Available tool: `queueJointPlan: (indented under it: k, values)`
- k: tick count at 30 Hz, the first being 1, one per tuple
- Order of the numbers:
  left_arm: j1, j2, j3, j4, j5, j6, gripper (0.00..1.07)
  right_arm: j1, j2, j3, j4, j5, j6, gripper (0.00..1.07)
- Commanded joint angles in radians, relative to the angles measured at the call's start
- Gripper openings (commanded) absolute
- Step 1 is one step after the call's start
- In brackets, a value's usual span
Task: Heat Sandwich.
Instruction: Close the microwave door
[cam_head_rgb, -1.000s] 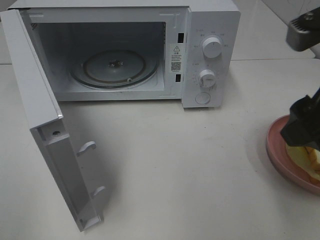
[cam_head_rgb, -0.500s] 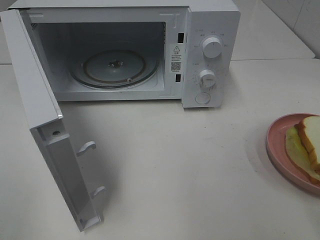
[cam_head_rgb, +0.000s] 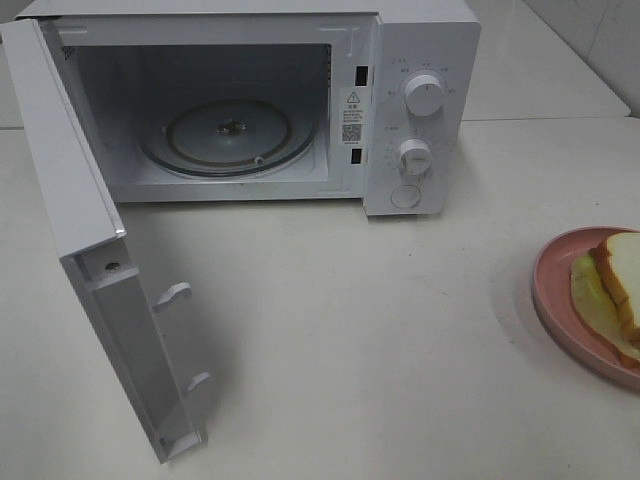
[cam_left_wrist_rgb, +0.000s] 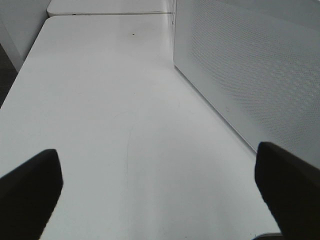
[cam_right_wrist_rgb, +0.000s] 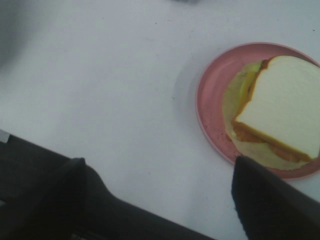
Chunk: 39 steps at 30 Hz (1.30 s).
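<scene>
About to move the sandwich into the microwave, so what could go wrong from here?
1. The sandwich fills much of the pink plate, leaving little bare rim; a grab might crush the bread.
2. The open microwave door juts across the table; a carrying arm might clip it.
3. The top slice looks offset from the filling; tilting the plate could slide it off.

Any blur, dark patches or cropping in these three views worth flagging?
Exterior high: sharp, evenly lit, but the pink plate and sandwich are cropped at the frame's edge. Left wrist: sharp, fingertips just dark blurs. Right wrist: dim, slightly soft, sandwich still legible.
</scene>
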<state>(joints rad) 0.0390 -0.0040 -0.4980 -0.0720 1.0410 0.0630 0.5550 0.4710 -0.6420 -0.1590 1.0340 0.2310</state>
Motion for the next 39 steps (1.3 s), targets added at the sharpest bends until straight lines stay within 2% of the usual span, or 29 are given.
queueJointPlan:
  k: [1,2,4,9,13,20,26,39]
  values:
    - [-0.001,-0.025,0.003,0.0,-0.002,-0.002,1.01,-0.088,-0.058,0.036,0.007,-0.044,-0.024,0.76]
    - [-0.001,-0.025,0.003,0.0,-0.002,-0.002,1.01,-0.088,-0.058,0.036,0.007,-0.044,-0.024,0.76]
    - [-0.001,-0.025,0.003,0.0,-0.002,-0.002,1.01,-0.153,-0.114,0.067,0.011,-0.058,-0.033,0.76]
    - [-0.001,-0.025,0.003,0.0,-0.002,-0.002,1.01,-0.241,-0.211,0.107,0.024,-0.063,-0.033,0.76]
    - [-0.001,-0.025,0.003,0.0,-0.002,-0.002,1.01,-0.31,-0.289,0.107,0.029,-0.052,-0.033,0.76]
    - [-0.001,-0.025,0.003,0.0,-0.002,-0.002,1.01,-0.381,-0.414,0.132,0.033,0.008,-0.059,0.76]
    - [-0.001,-0.025,0.003,0.0,-0.002,-0.002,1.01,-0.423,-0.501,0.133,0.034,0.008,-0.059,0.76]
    - [-0.001,-0.023,0.003,-0.001,-0.002,-0.002,1.01,-0.427,-0.5,0.133,0.037,0.008,-0.061,0.76]
